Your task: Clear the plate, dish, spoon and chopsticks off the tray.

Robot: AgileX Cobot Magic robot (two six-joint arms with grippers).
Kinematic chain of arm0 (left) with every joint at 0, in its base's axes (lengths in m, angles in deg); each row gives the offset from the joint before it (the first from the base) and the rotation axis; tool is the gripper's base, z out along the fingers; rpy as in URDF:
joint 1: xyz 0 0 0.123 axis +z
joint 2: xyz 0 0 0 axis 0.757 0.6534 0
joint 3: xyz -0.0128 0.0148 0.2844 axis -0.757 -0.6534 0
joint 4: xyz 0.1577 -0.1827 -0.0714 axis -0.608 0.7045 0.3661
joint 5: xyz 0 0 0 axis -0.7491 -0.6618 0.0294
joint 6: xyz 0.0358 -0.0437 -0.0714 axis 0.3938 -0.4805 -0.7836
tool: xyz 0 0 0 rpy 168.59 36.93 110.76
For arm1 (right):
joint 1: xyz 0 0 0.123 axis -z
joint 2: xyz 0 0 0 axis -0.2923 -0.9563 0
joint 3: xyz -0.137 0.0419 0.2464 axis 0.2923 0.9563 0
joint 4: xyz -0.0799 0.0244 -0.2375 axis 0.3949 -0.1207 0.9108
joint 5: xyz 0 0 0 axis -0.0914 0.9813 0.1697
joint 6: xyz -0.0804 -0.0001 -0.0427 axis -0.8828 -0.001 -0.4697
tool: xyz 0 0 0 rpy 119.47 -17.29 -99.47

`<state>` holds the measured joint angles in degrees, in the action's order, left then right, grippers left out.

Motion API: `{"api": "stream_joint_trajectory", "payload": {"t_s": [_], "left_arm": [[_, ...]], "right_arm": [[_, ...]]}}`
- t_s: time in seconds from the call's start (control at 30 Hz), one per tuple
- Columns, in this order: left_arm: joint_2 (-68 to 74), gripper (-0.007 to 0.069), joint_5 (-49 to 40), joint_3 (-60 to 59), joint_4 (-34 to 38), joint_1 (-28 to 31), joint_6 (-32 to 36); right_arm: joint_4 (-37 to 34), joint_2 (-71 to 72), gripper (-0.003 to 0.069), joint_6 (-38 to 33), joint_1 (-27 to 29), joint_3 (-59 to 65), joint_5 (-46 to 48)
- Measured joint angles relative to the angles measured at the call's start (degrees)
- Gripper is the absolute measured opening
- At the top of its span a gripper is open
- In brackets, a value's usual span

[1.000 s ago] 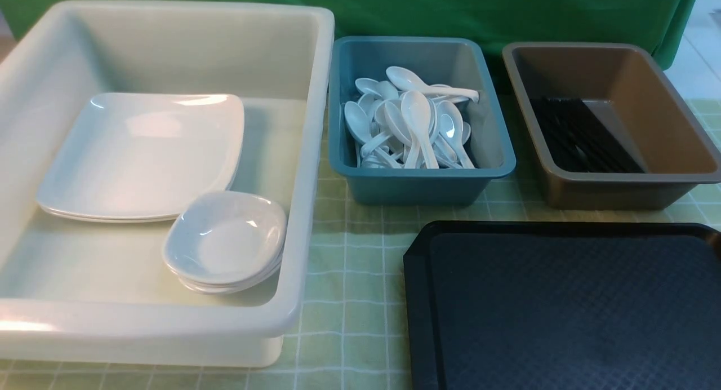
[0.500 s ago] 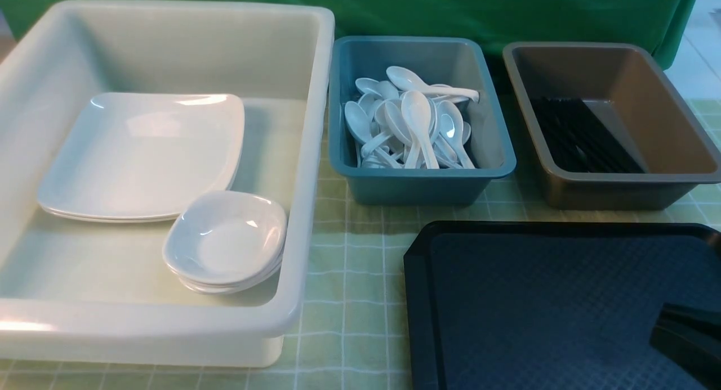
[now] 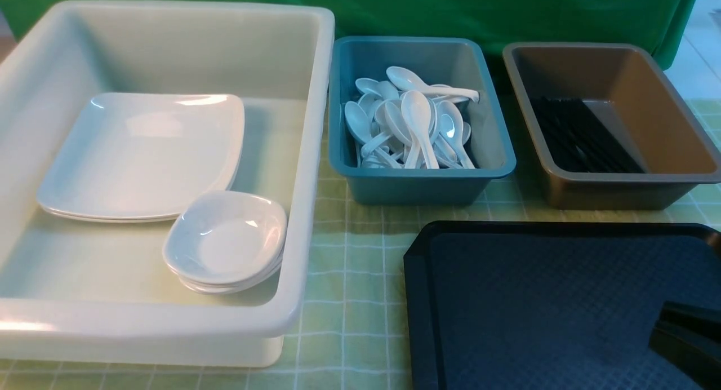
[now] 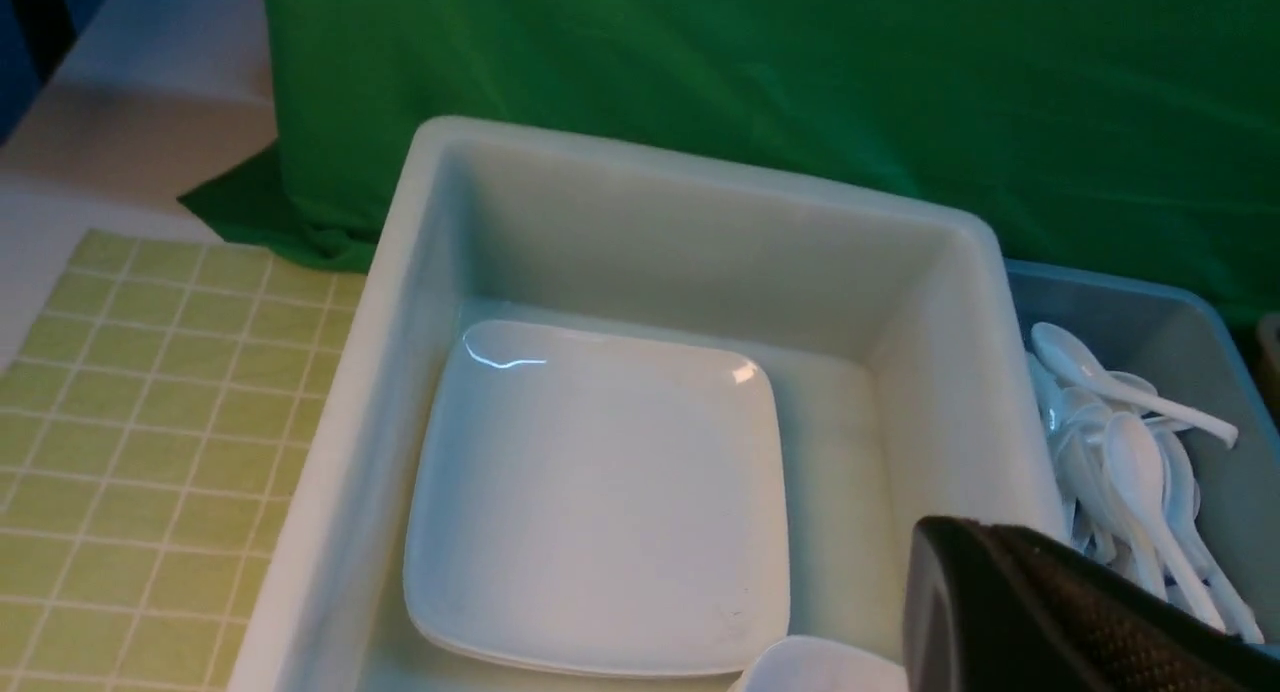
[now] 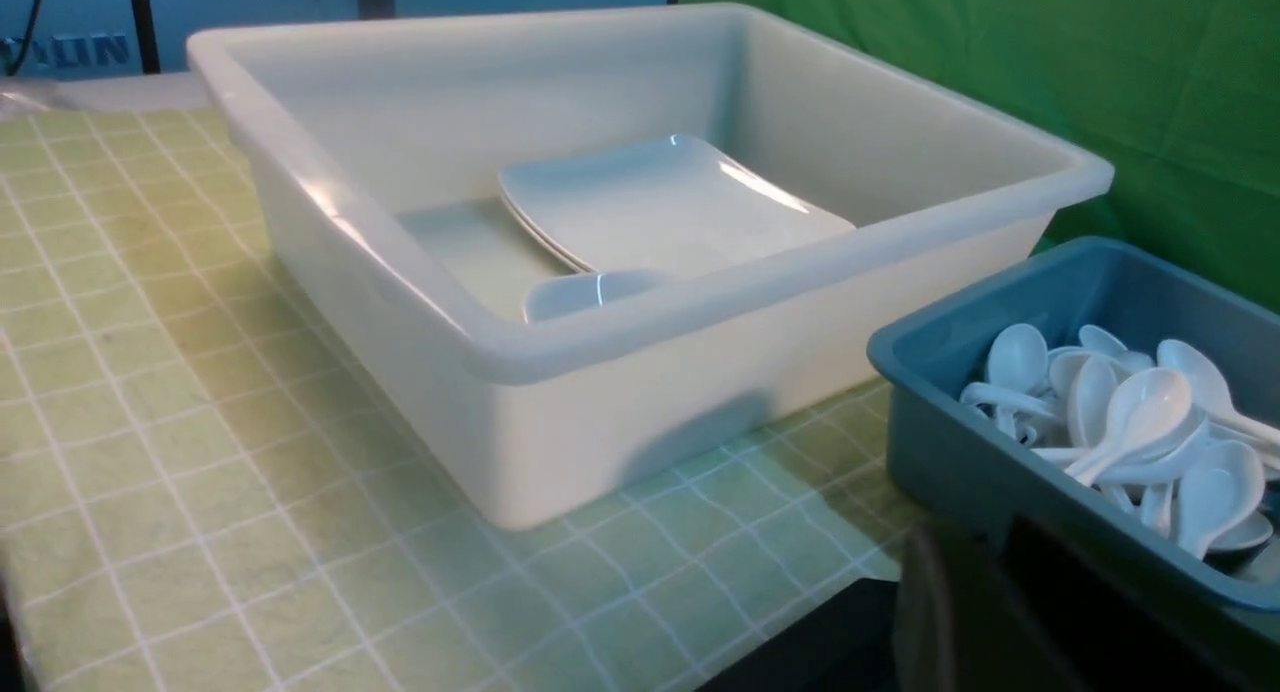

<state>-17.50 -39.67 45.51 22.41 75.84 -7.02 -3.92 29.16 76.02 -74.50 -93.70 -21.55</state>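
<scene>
The dark tray [image 3: 535, 305] lies at the front right, and nothing lies on the part of it I see. White plates [image 3: 141, 153] and small dishes [image 3: 225, 240] sit stacked in the white tub [image 3: 312, 153]. Several spoons [image 3: 414, 125] fill the teal tub [image 3: 417, 190]. Black chopsticks [image 3: 580, 136] lie in the brown tub [image 3: 619, 193]. My right gripper [image 3: 662, 325] hangs well above the tray's near right part, its fingers close together with only a thin slit showing. My left gripper [image 4: 960, 547] is shut and empty, high up, out of the front view.
The three tubs stand in a row along the back, on a green checked cloth [image 3: 349, 277]. A green curtain [image 3: 450, 12] hangs behind them. A strip of cloth separates the white tub from the tray.
My right gripper came into the front view at the lower right, over the tray, and has stayed there since. The tubs and their contents have not moved.
</scene>
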Motion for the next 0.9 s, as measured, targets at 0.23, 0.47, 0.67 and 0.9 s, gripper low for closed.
{"api": "stream_joint_trajectory", "payload": {"t_s": [0.23, 0.47, 0.67, 0.9], "left_arm": [[-6.13, -0.0012, -0.11, -7.49, 0.05, 0.00, -0.04], [-7.53, -0.0012, -0.25, -15.14, -0.14, 0.00, -0.04], [-7.53, -0.0012, -0.13, -20.38, -0.19, 0.00, 0.35], [-7.53, -0.0012, 0.47, -22.33, -0.61, 0.00, 2.52]], "right_arm": [[-14.68, 3.07, 0.0081, 0.02, -0.49, 2.30, -3.32], [-16.56, 13.12, 0.0095, 0.02, 17.12, 12.71, -9.72], [-16.57, 21.95, 0.0118, 0.02, 39.12, 20.87, -10.03], [-16.57, 22.78, 0.0133, 0.02, 52.49, 26.70, -8.76]]}}
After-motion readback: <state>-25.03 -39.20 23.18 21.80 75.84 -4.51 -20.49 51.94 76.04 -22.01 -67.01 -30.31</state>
